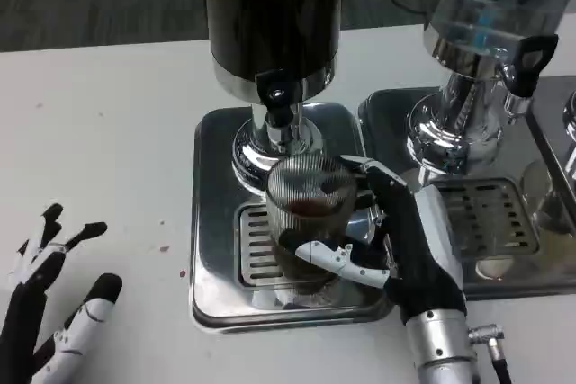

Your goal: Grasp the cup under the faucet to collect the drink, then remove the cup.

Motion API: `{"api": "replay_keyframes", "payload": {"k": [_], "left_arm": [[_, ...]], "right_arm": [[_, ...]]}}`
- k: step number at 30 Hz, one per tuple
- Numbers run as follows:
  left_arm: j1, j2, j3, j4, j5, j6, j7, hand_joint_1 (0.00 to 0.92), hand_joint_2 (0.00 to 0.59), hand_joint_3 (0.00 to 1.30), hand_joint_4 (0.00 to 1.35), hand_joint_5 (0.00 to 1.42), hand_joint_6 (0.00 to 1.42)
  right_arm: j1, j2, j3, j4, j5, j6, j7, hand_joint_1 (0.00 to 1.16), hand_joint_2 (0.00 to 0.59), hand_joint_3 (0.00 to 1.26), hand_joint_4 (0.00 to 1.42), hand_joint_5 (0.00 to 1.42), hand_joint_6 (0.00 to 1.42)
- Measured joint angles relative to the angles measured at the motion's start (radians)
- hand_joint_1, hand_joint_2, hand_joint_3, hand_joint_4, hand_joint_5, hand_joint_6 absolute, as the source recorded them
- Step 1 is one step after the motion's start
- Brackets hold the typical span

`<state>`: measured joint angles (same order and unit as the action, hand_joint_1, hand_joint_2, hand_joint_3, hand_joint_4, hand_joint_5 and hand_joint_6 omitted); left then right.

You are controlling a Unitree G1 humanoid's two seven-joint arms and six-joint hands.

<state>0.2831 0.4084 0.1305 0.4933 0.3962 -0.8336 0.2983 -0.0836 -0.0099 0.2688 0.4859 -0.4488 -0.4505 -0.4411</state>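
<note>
1 head camera looks steeply down, close over the table [108,114].

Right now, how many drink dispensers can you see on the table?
2. The dark dispenser stands at centre, its faucet over the cup held by the right hand. The clear dispenser stands to its right. More may sit beyond the right edge.

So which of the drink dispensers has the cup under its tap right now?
The dark dispenser on the left. The ribbed cup sits on its drip tray, held by the right hand. The clear dispenser beside it has none.
</note>
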Motion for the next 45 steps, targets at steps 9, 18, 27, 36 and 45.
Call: {"api": "replay_keyframes", "payload": {"k": [9, 18, 27, 36, 45], "left_arm": [[-0.01, 0.024, -0.028, -0.012, 0.042, 0.03, -0.016, 0.0, 0.127, 0.0, 0.0, 0.0, 0.0], [0.022, 0.088, -0.06, -0.177, 0.247, 0.18, -0.005, 0.0, 0.061, 0.0, 0.0, 0.0, 0.0], [0.027, 0.098, -0.089, -0.213, 0.262, 0.261, -0.005, 0.0, 0.053, 0.0, 0.0, 0.0, 0.0], [0.059, 0.14, -0.103, -0.271, 0.276, 0.288, -0.006, 0.0, 0.039, 0.0, 0.0, 0.0, 0.0], [0.109, 0.165, -0.109, -0.344, 0.288, 0.33, -0.017, 0.0, 0.016, 0.0, 0.0, 0.0, 0.0]], "right_arm": [[0.067, -0.002, 0.006, -0.12, -0.038, -0.008, -0.012, 0.99, 0.073, 0.54, 0.65, 0.96, 1.39], [0.113, -0.042, 0.023, -0.159, -0.053, -0.018, 0.041, 0.98, 0.077, 0.54, 0.66, 0.97, 1.41], [0.123, -0.039, 0.013, -0.174, -0.058, -0.024, 0.032, 0.97, 0.084, 0.54, 0.66, 0.97, 1.41], [0.211, -0.05, 0.014, -0.282, -0.046, -0.053, 0.047, 0.96, 0.084, 0.54, 0.68, 0.99, 1.42], [0.298, -0.082, 0.034, -0.402, -0.062, -0.078, 0.072, 0.96, 0.084, 0.55, 0.68, 0.99, 1.42]]}}
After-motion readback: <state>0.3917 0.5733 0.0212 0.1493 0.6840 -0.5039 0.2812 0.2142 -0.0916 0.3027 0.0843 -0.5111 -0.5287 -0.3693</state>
